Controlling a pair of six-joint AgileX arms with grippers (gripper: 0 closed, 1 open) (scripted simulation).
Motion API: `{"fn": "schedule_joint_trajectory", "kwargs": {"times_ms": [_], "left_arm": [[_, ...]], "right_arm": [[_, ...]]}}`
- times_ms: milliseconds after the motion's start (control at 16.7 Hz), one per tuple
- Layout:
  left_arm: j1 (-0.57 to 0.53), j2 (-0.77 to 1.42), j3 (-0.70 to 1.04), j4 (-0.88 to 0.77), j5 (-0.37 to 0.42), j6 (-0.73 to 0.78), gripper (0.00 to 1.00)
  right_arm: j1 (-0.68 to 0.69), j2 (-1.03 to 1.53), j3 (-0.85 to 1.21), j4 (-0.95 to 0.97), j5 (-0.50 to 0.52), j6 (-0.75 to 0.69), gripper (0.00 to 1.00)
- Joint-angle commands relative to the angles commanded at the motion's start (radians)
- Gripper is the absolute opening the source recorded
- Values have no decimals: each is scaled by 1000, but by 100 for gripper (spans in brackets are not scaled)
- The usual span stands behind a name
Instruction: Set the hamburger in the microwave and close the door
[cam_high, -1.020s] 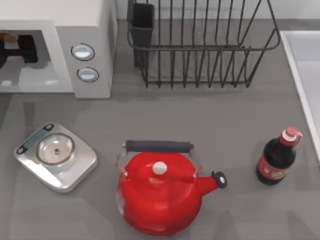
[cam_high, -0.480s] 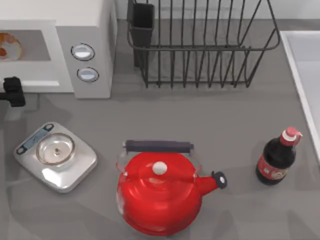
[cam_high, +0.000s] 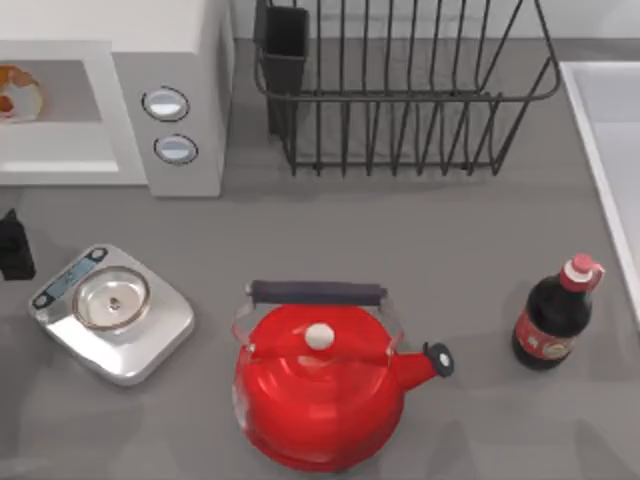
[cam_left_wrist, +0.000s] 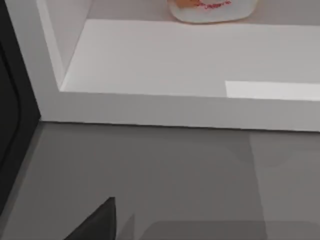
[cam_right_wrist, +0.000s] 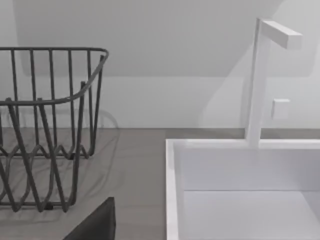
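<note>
The white microwave (cam_high: 170, 60) stands at the table's back left with its opening uncovered. The hamburger (cam_high: 17, 92) lies inside on the pale floor, and the left wrist view shows it deep in the cavity (cam_left_wrist: 212, 10). My left gripper (cam_high: 14, 245) hovers at the table's left edge, in front of the microwave and beside the scale, open and holding nothing; one dark finger (cam_left_wrist: 97, 225) shows. A dark flat panel (cam_left_wrist: 12, 115) stands beside the opening; I cannot tell whether it is the door. One finger (cam_right_wrist: 95, 222) of my right gripper shows, parked and facing the sink.
A silver scale (cam_high: 112, 312) sits front left. A red kettle (cam_high: 318, 375) stands at the front middle and a dark bottle (cam_high: 552, 322) at the right. A wire dish rack (cam_high: 400, 90) is at the back, with a white sink (cam_high: 610, 150) at the right edge.
My left gripper has drawn back out of the microwave toward the table's front, leaving the hamburger inside. Nothing else has moved.
</note>
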Motion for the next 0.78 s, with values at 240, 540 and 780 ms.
{"fn": "schedule_joint_trajectory", "kwargs": {"times_ms": [240,540,780], "left_arm": [[-5,5,3,-3,-2,-1,100],[-6,-93,34,-115,-3,-1,100],[-6,-253,80,-354,-6,-3,100]], "right_arm": [[0,0,0,0,0,0,100],[0,0,0,0,0,0,100],[0,0,0,0,0,0,100]]}}
